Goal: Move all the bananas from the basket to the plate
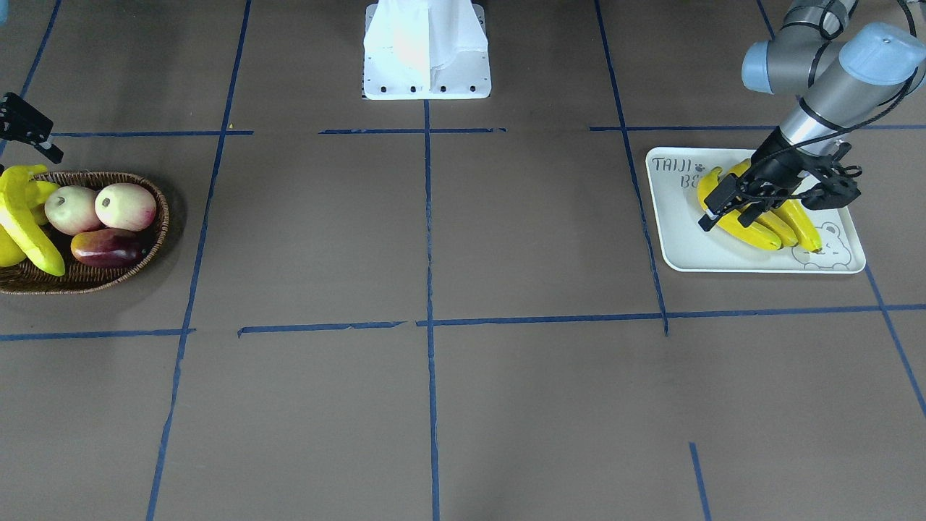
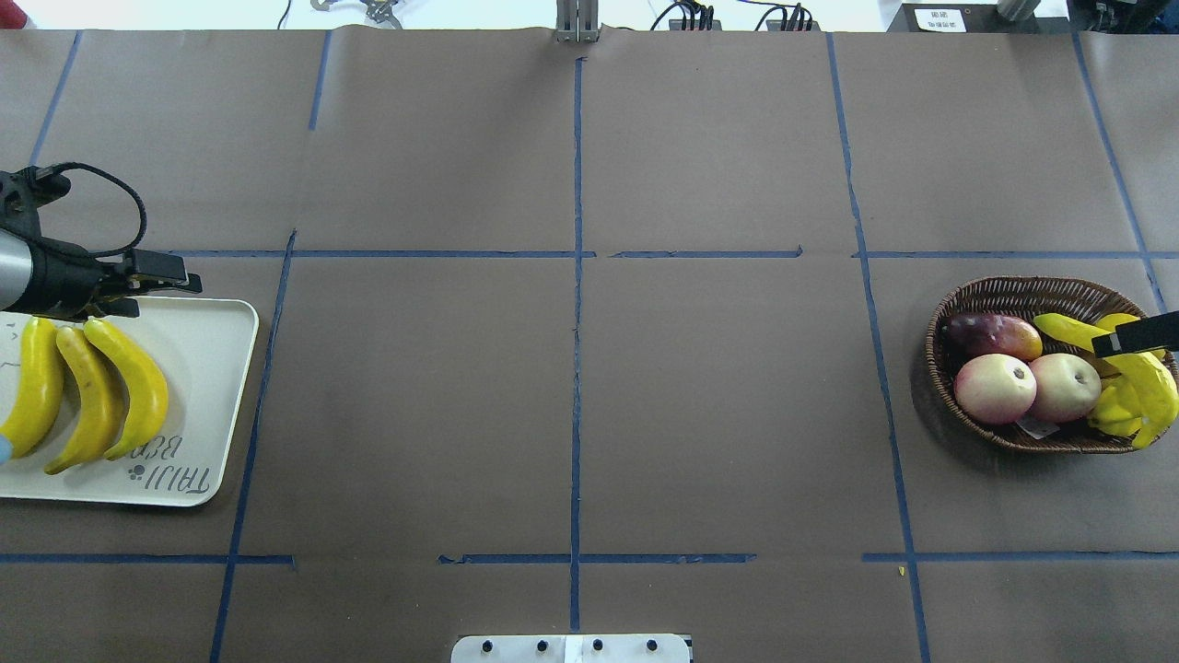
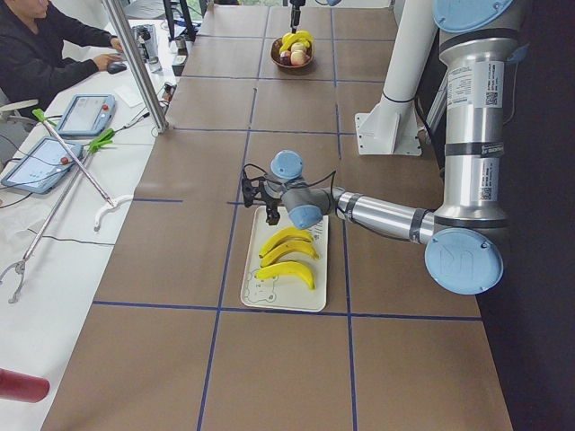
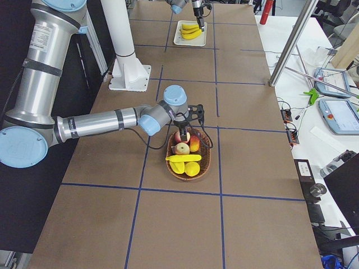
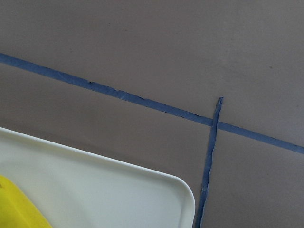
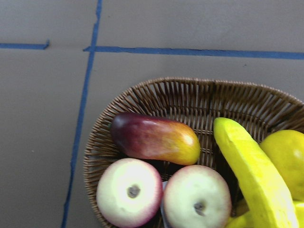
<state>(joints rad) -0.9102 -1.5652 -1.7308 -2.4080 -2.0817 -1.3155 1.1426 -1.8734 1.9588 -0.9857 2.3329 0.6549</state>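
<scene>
Bananas on the plate: three bananas (image 2: 87,396) lie side by side, lengthwise and touching, in the middle of the plate (image 2: 212,368), beside its "TAIJI BEAR" print.
Banana in the basket: one long banana (image 6: 247,166) lies across the end of the basket (image 2: 1013,287) farthest from the table's middle, resting on other yellow fruit.
Other fruit in the basket: two pale, red-blushed round fruits (image 6: 128,192) sit side by side, and a dark red and orange mango (image 6: 154,137) lies just beside them against the rim.
Plate: it sits flat at the robot's left end of the table (image 2: 589,414); the basket is well apart at the right end.
Left gripper: the left gripper (image 1: 734,208) hangs over the plate's edge, beside the bananas. Its wrist camera sees only a plate corner, a banana tip and blue tape (image 5: 142,102). The claw is spread.
Right gripper: the right gripper (image 1: 32,134) hovers above the basket's outer end, over the long banana, and is cut off by the frame edge. Its claw is spread.
</scene>
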